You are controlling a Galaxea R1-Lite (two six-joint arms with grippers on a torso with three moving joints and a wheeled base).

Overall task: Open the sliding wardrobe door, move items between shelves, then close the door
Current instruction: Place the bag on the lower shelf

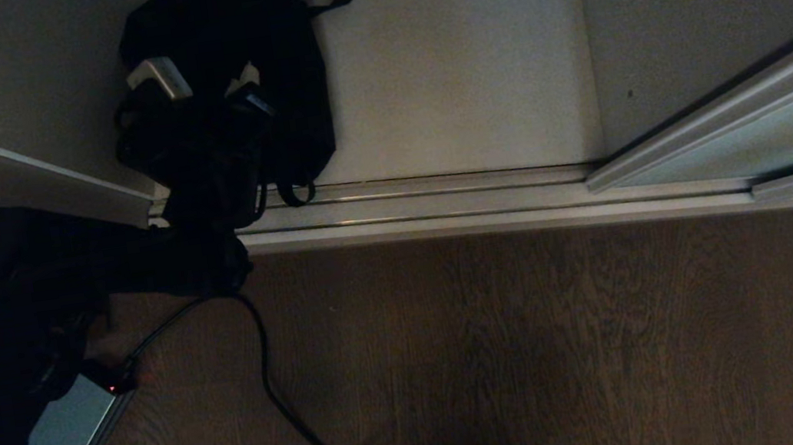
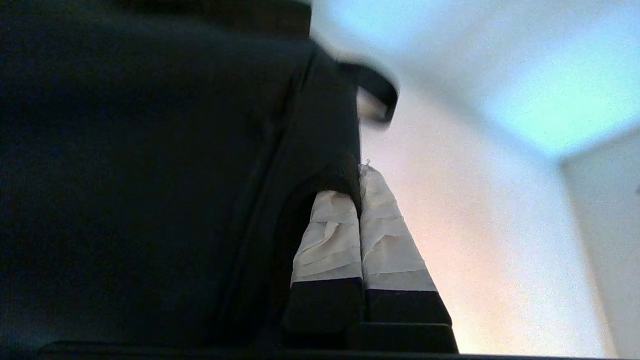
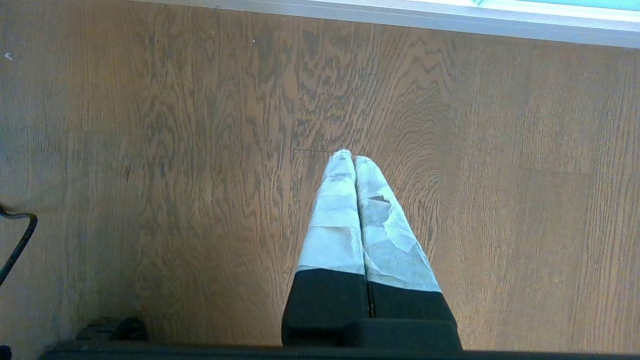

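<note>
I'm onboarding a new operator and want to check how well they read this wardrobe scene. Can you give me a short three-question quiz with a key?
1. True or false: the left pincer is shut on fabric of the black bag.
2. Where does the right pincer hang? A) inside the wardrobe B) over the wooden floor C) on the sliding door
3. Fill in: the bag lies on the white ____ just behind the floor track.

Key: 1 true; 2 B; 3 shelf
</note>
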